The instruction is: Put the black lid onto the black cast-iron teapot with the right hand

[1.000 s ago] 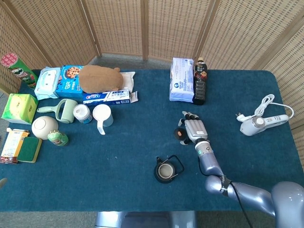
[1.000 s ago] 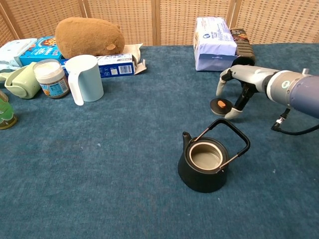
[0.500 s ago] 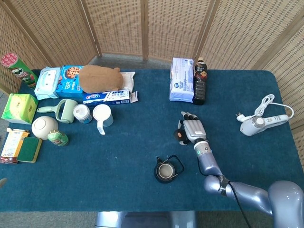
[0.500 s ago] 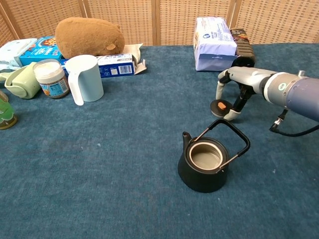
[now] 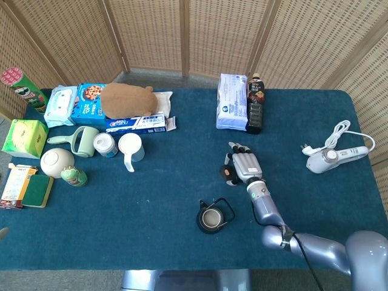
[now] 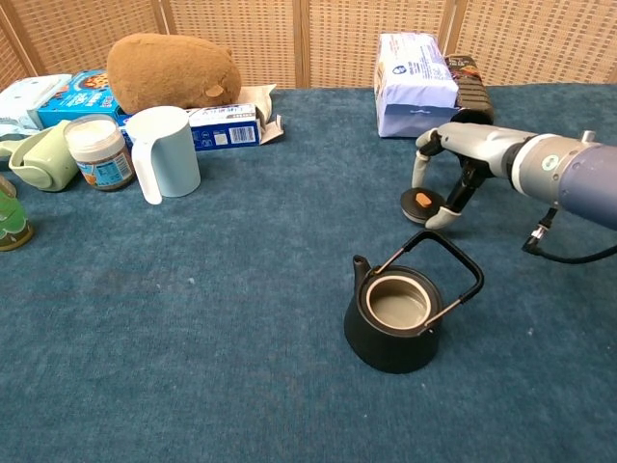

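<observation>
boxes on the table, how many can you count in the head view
4: light green tissue box at far left, blue cookie box behind, long blue toothpaste box beside the brown plush, yellow carton at front left. Others may be hidden.

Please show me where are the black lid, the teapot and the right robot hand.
black lid (image 6: 421,201), chest view, on its orange knob.
teapot (image 6: 392,344), chest view, on its front wall.
right robot hand (image 5: 245,165), head view, on its back.

- A staged test room rather than a lived-in home: woven wicker screens (image 5: 182,36) wall off the far side.
- The counter (image 5: 157,206) wears blue felt.
- Mixed household goods crowd its far left: plush toy (image 5: 126,99), toothpaste box (image 5: 136,123), tissue packs (image 5: 60,105).
</observation>
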Controlling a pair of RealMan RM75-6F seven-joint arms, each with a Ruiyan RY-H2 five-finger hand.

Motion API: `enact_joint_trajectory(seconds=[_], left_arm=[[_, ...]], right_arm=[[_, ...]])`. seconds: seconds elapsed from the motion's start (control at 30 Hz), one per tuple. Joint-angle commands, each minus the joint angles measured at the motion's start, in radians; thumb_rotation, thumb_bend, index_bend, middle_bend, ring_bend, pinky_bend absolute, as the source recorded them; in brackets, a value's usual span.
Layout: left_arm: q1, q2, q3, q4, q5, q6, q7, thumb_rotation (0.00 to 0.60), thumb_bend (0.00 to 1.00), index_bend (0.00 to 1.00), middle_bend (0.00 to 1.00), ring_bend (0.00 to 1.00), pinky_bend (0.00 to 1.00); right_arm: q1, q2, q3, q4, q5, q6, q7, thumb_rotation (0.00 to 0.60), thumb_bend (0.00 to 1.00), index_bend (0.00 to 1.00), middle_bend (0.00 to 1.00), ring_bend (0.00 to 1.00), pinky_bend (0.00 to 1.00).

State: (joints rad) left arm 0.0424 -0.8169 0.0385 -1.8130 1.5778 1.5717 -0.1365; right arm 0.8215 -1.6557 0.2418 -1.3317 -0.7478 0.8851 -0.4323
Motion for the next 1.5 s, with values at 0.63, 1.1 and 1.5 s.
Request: enact_joint_trajectory(seconds=[0.63,1.1,1.5], left_arm=[[0.005,-0.004,0.01,0.001,0.027,0.007,0.013,0.6,0.17,0.0,0.0,0.0,0.07],[0.006,-0.004,0.012,0.0,0.029,0.007,0.015,0.6,0.17,0.0,0.0,0.0,0.07],[0.0,-0.003,0.014,-0.003,0.029,-0.005,0.022,0.6,0.17,0.0,0.0,0.0,0.07]], right_arm=[[-0.09,0.302,-0.038,-0.492,-0.245,0.174,-0.015,0.6,0.22,0.44,0.05,0.04,0.0],[-0.074,0.267,-0.119,-0.578,-0.343,0.149,-0.084,0.6,0.23,0.45,0.05,0.04,0.0],[-0.05,0.199,-0.152,-0.573,-0.336,0.131,-0.141,0.6,0.23,0.45,0.05,0.04,0.0]])
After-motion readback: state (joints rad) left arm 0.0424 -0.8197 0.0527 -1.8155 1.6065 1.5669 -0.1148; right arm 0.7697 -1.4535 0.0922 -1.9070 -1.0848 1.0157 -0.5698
